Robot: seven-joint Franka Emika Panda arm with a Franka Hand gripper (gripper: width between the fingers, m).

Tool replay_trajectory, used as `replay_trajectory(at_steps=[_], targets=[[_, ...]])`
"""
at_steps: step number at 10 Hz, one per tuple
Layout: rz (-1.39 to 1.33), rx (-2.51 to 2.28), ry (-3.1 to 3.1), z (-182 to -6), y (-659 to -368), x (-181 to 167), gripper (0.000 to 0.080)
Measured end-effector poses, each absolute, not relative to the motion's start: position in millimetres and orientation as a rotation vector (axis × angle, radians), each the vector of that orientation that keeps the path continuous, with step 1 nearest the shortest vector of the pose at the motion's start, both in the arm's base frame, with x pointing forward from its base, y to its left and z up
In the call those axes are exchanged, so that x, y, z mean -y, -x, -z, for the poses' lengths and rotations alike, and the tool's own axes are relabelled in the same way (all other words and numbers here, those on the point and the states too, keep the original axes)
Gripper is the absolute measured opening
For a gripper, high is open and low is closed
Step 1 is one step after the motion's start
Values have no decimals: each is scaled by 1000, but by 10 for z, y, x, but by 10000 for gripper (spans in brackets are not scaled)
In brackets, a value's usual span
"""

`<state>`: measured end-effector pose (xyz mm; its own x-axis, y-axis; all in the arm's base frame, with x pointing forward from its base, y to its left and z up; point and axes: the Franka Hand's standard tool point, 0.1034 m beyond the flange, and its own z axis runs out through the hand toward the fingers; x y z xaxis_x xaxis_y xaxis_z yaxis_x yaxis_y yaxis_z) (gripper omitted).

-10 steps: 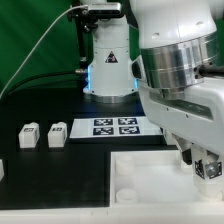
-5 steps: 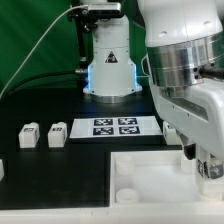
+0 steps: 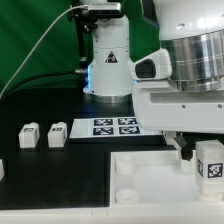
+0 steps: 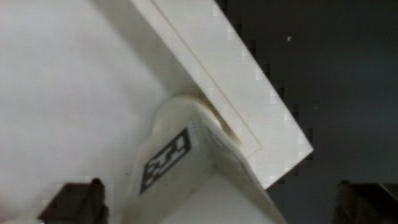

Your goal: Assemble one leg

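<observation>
One small white plastic leg block [image 3: 209, 161] with its marker tag stands at the large white tray-like part's [image 3: 150, 178] right corner — I read it seated. Gripper [image 3: 197, 152] jaws spread, released; other legs [image 3: 29, 134] wait left.

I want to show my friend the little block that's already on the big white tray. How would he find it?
Start at the big white tray at the front of the black table, then follow it to its corner at the exterior view's right, under the robot arm. The leg stands upright there with its square marker tag facing out. The other two tagged blocks sit on the bare table at the exterior view's left.
</observation>
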<state>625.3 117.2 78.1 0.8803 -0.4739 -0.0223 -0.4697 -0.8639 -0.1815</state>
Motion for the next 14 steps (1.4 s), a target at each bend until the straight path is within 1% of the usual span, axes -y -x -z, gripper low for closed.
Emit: replay_trajectory(at_steps=[2,3,4,5,6,7,8,10,12,14], targets=[[84,-101,3021,-769,-6299,-1159,649],[101,14,3025,-769,-6336,-1162,649],[92,-71,3018,-763,-6325,-1178,601],[90,-86,3017,-760,-6324,-1175,601],[86,-144,3013,-758,-6323,-1177,422],[76,-286,2998,-757,-6321,-1176,422],[63,-471,2971,-756,-6324,-1153,304],[40,-757,2896,-747,-6333,-1118,304],[-3,-1241,2716,-736,-6333,-1080,304],[-62,-1778,2390,-732,-6306,-1066,304]])
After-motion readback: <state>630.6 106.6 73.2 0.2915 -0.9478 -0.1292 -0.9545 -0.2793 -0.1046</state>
